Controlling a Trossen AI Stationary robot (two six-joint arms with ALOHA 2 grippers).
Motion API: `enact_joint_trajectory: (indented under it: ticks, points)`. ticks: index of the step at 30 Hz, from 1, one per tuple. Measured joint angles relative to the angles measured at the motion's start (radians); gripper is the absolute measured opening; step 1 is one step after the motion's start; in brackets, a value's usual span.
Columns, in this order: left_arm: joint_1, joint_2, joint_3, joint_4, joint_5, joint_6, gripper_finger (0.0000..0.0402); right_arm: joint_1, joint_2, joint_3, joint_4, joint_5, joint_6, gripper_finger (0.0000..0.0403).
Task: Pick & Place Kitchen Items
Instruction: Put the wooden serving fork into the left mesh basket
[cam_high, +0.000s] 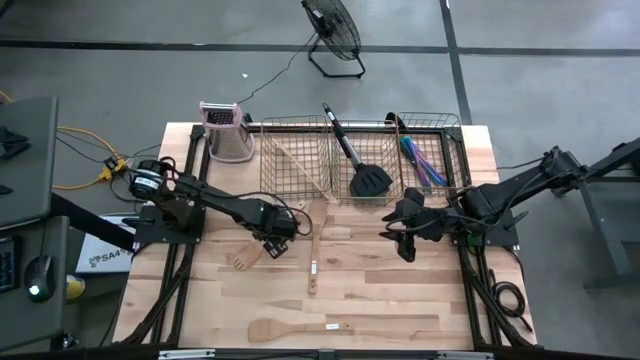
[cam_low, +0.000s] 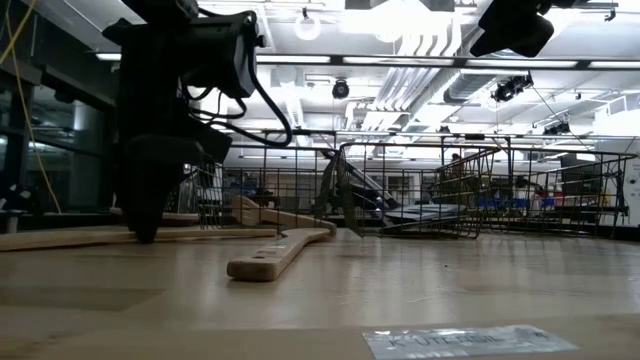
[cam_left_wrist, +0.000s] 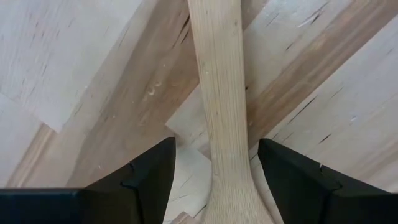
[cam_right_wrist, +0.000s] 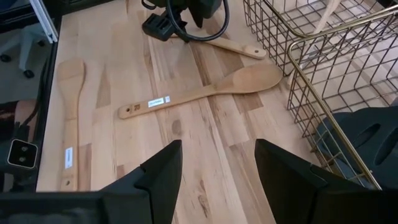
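Observation:
A light wooden utensil (cam_left_wrist: 217, 74) lies flat on the table, its head (cam_high: 243, 260) toward the near left. My left gripper (cam_high: 275, 243) points straight down over it, open. Its two fingers (cam_left_wrist: 152, 171) stand on either side of the handle just above the head, and a gap shows on each side. My right gripper (cam_high: 405, 248) hangs open above the table near the baskets, with nothing between its fingers. A wooden spoon (cam_right_wrist: 205, 93) and a wooden spatula (cam_right_wrist: 71, 124) lie on the boards between the two arms and the near edge.
Three wire baskets (cam_high: 300, 125) stand in a row at the far side. They hold a wooden utensil (cam_high: 295, 165), a black spatula (cam_high: 360, 165) and blue-purple cutlery (cam_high: 425, 160). A metal grater with a pink top (cam_high: 225, 130) stands to their left.

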Motion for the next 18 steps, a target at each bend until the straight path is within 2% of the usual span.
enact_joint_trajectory:
  ticks: [18]
  points:
    - [-0.001,0.002,-0.002,0.004,-0.002,-0.069,0.0234,0.0,0.0,0.0,0.0,-0.005,-0.002,0.0195]
